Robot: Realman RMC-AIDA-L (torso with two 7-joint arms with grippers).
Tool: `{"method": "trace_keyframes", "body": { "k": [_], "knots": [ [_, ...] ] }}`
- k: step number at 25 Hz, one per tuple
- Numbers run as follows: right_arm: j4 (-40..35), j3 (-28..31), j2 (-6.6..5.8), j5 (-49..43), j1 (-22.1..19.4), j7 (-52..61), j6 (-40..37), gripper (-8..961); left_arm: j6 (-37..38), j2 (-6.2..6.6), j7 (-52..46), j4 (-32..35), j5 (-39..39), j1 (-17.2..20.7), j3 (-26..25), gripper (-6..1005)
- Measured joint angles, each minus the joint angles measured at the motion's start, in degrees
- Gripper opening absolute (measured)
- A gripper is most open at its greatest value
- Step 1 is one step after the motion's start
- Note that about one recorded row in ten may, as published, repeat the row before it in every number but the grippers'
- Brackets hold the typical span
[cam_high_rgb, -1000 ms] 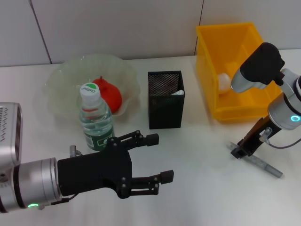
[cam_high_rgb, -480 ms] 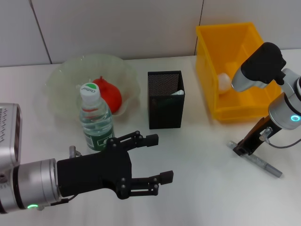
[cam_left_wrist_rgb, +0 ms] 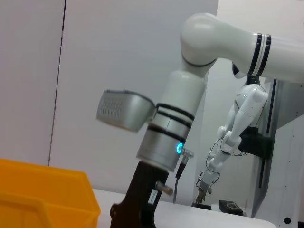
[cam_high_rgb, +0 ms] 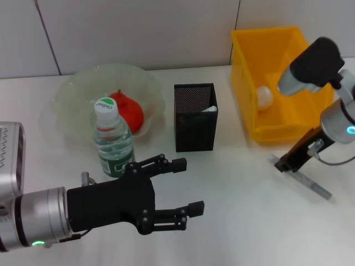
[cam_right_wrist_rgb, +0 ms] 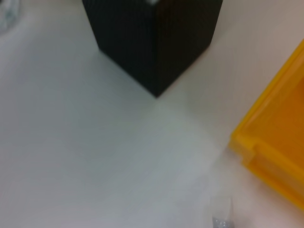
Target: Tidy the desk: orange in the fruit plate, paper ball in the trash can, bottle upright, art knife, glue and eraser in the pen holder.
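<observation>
The orange (cam_high_rgb: pixel 126 110) lies in the pale green fruit plate (cam_high_rgb: pixel 75 97). The bottle (cam_high_rgb: pixel 112 139) stands upright in front of the plate. The paper ball (cam_high_rgb: pixel 264 96) lies inside the yellow trash can (cam_high_rgb: pixel 275 50). The black mesh pen holder (cam_high_rgb: pixel 195 118) stands mid-table with a white thing (cam_high_rgb: pixel 209 110) showing inside. My right gripper (cam_high_rgb: pixel 287 163) is shut on one end of the grey art knife (cam_high_rgb: pixel 310 185), in front of the trash can. My left gripper (cam_high_rgb: pixel 187 185) is open and empty, raised in front of the bottle. The eraser is out of view.
The right wrist view shows the pen holder (cam_right_wrist_rgb: pixel 152 38), a corner of the trash can (cam_right_wrist_rgb: pixel 275 156) and bare table between them. The left wrist view shows the right arm (cam_left_wrist_rgb: pixel 166 142) behind the trash can's rim (cam_left_wrist_rgb: pixel 42 194). A wall runs behind the table.
My right arm has risen and shifted right and away, and the art knife has moved with the gripper. The left arm has not moved.
</observation>
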Motion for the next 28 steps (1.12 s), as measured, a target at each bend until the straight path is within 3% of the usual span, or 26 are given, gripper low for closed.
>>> {"method": "trace_keyframes", "body": {
  "k": [10,17,28],
  "knots": [
    [14.12,-0.12,0.28,7.64,-4.01,1.30,-4.34,138,0.00,0.00,0.00,-0.11,0.00,0.00,0.00,870],
    [28.28,0.47,0.39,11.75,-8.14,2.57,-4.69,137,-0.01,0.00,-0.01,-0.11,0.00,-0.01,-0.01,869],
    [35.75,2.85,0.17,24.39,-13.82,0.21,-1.05,137,-0.03,0.00,0.26,-0.11,-1.38,0.13,1.44,870]
  ]
}}
